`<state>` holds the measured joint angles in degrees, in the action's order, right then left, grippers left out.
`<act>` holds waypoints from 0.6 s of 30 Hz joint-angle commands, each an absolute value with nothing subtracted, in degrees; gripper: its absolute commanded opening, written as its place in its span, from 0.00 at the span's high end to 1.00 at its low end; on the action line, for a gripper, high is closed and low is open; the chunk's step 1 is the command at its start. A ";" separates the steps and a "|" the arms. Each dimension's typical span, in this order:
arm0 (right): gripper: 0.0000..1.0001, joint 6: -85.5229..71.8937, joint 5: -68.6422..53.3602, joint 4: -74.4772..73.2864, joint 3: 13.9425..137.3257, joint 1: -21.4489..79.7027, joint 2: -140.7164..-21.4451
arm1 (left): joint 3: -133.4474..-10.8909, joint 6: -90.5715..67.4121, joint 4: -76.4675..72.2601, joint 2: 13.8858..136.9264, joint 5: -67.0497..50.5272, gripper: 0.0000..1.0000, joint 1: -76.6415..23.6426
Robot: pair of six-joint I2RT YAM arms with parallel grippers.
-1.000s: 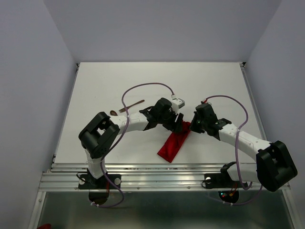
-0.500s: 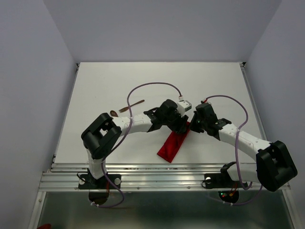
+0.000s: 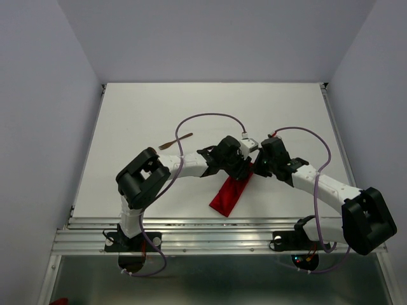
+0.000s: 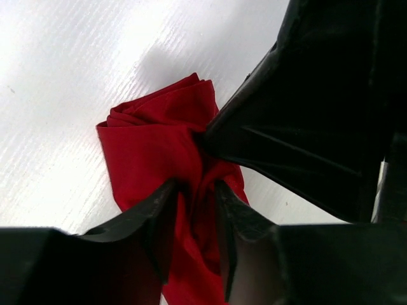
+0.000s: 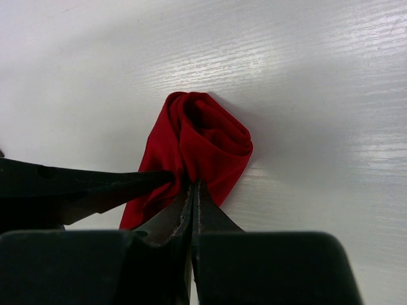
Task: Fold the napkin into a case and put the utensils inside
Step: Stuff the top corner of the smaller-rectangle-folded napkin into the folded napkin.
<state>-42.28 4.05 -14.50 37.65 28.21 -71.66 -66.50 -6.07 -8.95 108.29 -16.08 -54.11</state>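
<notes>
Top view: the red case [image 3: 230, 194] lies on the table [image 3: 286, 114]. The left gripper [image 3: 245, 167] and right gripper [image 3: 257, 168] meet at its far end. A wooden utensil [image 3: 175, 142] lies well left of the case.
Left wrist: fingers [image 4: 159, 216] close on a cloth ridge.
Right wrist: fingers [image 5: 172, 219] clamp the case's rolled end.

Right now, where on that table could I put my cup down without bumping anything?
The far half of the table is bare, from the utensil back to the far edge and across to the right side. The middle is crowded: the left hand is closing on the napkin and the right hand pinches it there, arms curving in from both sides.
</notes>
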 commanded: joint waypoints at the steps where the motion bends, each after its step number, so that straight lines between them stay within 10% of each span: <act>1: 0.99 -42.71 3.78 -11.95 37.44 28.13 -71.37 | -69.78 -5.19 -9.40 108.37 -15.21 0.66 -54.58; 8: 0.99 -42.98 3.87 -11.95 37.18 28.13 -71.10 | -70.93 -5.54 -8.35 108.90 -14.33 1.00 -54.58; 18: 0.99 -43.15 3.87 -11.95 36.74 28.13 -70.31 | -68.47 -9.57 -11.85 107.85 -16.87 1.00 -53.35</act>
<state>-42.50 4.05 -14.48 37.60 28.21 -71.64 -68.38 -7.44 -7.99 109.08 -15.44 -54.06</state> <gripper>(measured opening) 0.012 0.036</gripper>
